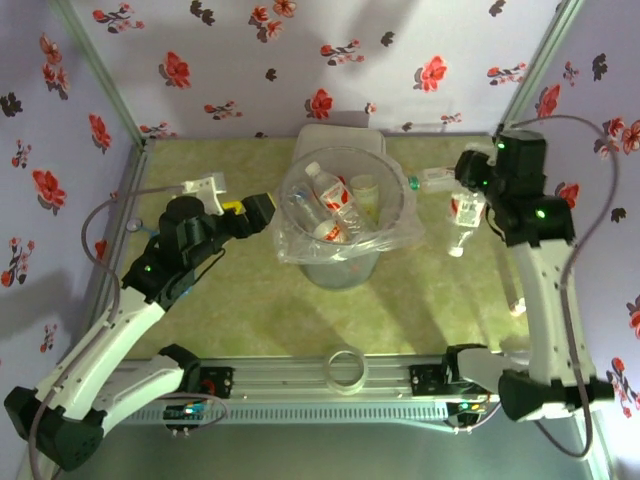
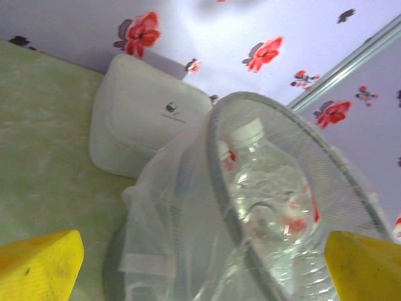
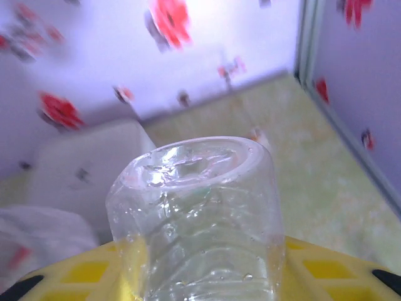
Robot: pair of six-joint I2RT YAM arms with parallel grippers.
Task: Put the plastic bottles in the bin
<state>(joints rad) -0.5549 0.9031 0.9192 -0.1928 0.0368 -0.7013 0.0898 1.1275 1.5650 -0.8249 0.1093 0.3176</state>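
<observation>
Beside the bin [image 1: 340,268], right fingers [image 3: 329,276] seemingly clamp a bottle [image 3: 194,213].

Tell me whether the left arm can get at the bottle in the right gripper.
Probably not. The bin stands between the open left gripper and the bottle clamped in the right gripper, so reaching it means going over or around the bin.
</observation>
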